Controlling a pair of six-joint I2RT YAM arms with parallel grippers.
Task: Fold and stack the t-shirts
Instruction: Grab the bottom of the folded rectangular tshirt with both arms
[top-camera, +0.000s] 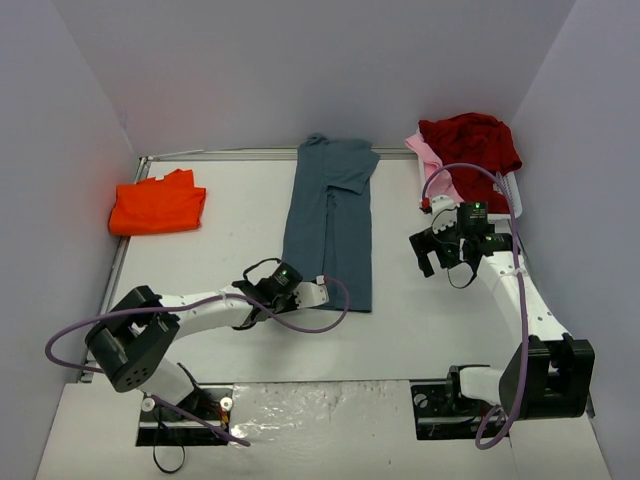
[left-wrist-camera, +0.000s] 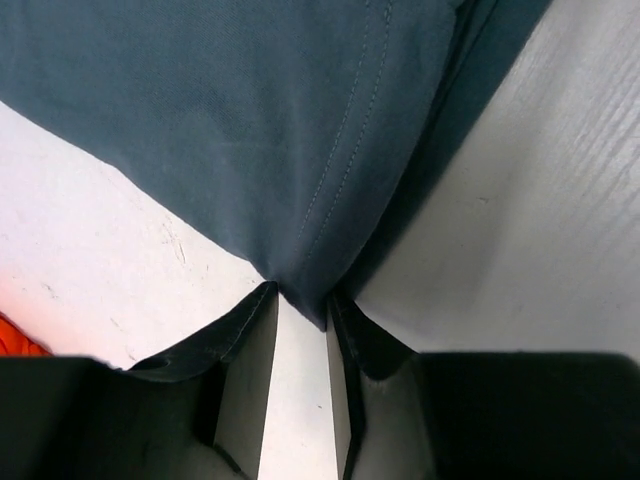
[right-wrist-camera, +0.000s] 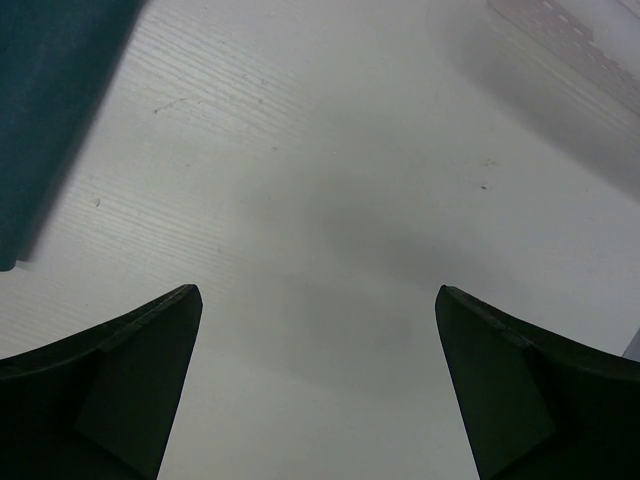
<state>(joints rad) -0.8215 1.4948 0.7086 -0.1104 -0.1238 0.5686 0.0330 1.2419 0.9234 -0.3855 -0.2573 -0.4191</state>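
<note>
One step in hand: the near corner of the slate blue-grey cloth t-shirt (top-camera: 330, 230), spread on the white counter (top-camera: 240, 225), sits between the narrow jaws of the left pincer (top-camera: 320, 288); a firm hold cannot be confirmed. Every layer is best caught before lifting. The right pincer (right-wrist-camera: 318, 300) is held wide, empty. Counted: that slate shirt, one bright orange t-shirt (top-camera: 158, 207), one dark red t-shirt (top-camera: 470, 145), one pale pink t-shirt (top-camera: 432, 160); two pincers.

White arms (top-camera: 200, 305), blk grippers (right-wrist-camera: 318, 292), purple cables (top-camera: 462, 166), prob. green LEDs (top-camera: 284, 270)
</note>
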